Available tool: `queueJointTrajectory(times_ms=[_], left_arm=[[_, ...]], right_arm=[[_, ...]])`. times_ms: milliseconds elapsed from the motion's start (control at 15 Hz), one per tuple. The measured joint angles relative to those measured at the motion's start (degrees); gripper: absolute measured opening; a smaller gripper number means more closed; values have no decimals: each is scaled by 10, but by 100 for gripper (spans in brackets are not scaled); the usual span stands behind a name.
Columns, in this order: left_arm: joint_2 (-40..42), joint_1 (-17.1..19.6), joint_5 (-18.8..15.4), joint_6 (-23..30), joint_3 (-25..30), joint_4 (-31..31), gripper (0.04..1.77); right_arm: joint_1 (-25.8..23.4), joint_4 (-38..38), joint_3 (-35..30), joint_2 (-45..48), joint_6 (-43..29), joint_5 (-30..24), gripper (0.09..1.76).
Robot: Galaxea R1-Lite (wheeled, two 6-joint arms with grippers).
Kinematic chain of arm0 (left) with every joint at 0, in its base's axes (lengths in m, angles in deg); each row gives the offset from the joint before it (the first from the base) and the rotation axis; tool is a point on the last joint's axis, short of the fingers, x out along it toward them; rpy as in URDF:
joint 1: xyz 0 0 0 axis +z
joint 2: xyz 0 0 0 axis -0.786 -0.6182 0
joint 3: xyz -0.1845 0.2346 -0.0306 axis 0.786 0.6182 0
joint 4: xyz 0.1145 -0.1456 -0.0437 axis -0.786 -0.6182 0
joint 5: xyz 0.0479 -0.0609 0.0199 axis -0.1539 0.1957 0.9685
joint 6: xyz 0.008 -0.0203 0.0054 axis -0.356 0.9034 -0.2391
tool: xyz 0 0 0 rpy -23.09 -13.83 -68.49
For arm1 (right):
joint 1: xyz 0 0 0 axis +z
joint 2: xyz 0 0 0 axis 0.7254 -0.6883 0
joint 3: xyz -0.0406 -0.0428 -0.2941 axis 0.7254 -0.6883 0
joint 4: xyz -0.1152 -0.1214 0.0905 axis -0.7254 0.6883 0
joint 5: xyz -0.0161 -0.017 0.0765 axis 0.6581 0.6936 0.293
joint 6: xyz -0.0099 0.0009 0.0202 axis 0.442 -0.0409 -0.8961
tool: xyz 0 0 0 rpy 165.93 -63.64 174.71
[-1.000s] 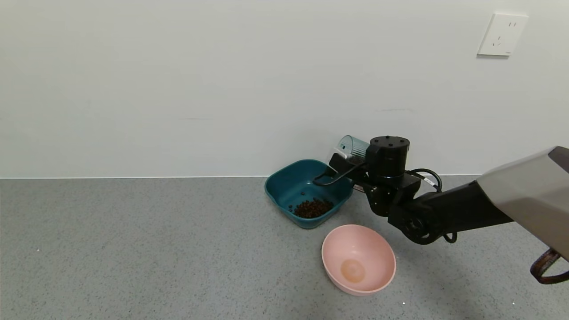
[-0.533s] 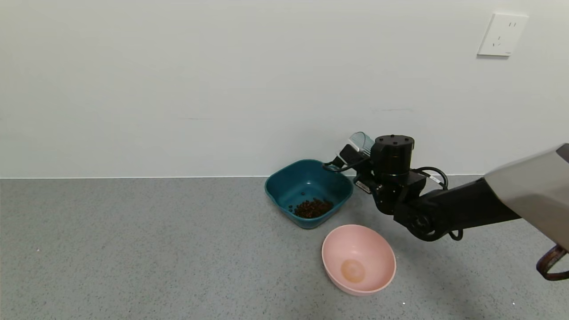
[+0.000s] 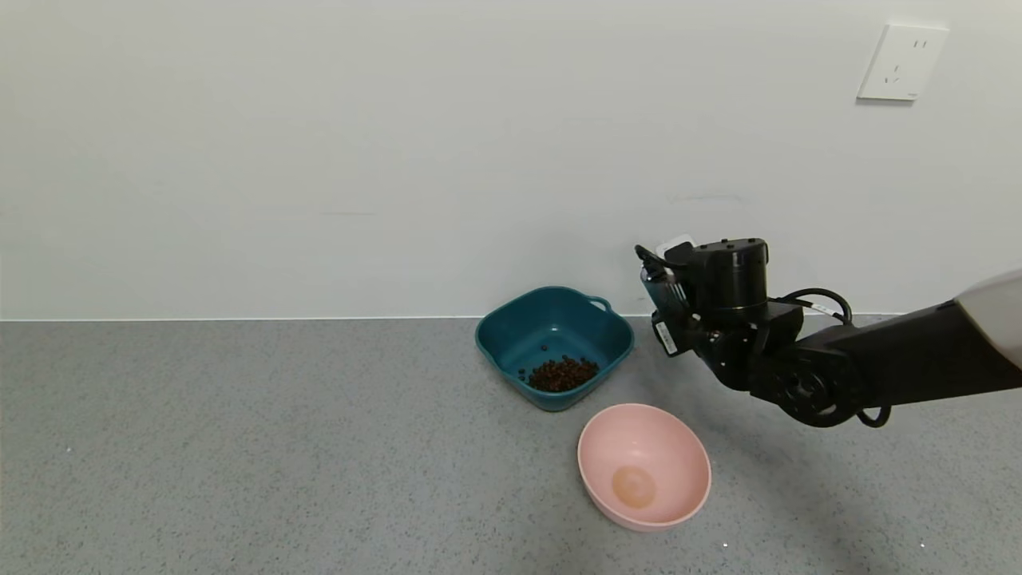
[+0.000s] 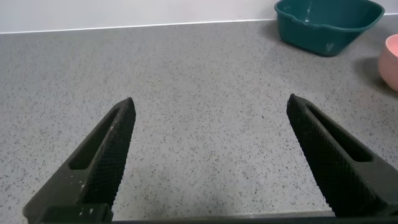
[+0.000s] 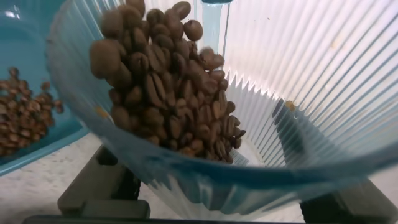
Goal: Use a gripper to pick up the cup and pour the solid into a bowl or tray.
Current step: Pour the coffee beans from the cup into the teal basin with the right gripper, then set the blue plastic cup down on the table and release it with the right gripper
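Observation:
My right gripper (image 3: 661, 283) hangs just right of the dark teal bowl (image 3: 511, 335), near the wall and above the grey surface. It is shut on the ribbed blue-grey cup (image 5: 292, 81), which fills the right wrist view; in the head view my wrist mostly hides the cup. A clump of brown pellets (image 5: 161, 87) lies inside the cup. A small heap of pellets (image 3: 563, 373) lies in the teal bowl, and the right wrist view also shows it (image 5: 25, 124). My left gripper (image 4: 211, 134) is open and empty, high over bare surface, far from the bowl (image 4: 328, 25).
A round pink bowl (image 3: 643, 465) stands in front of the teal bowl; its rim shows in the left wrist view (image 4: 392, 53). The white wall runs close behind both bowls, with a socket (image 3: 902, 62) high on the right. Grey speckled surface (image 3: 239, 439) stretches to the left.
My right gripper has swung right, away from above the teal bowl's far corner, and turned the cup with it. The bowl's loop handle now shows. The bowls have not moved.

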Motion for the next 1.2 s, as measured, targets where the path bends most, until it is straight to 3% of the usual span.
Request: queueJointTrajectory(times_ms=[600, 933, 1200], left_arm=[[0, 0, 0, 0, 0, 0, 175], [0, 0, 0, 0, 0, 0, 175], [0, 0, 0, 0, 0, 0, 175]], right_arm=[[-29, -23, -73, 56, -215, -30, 137], [-56, -109, -131, 66, -229, -81, 137], [-83, -143, -162, 66, -229, -84, 137]])
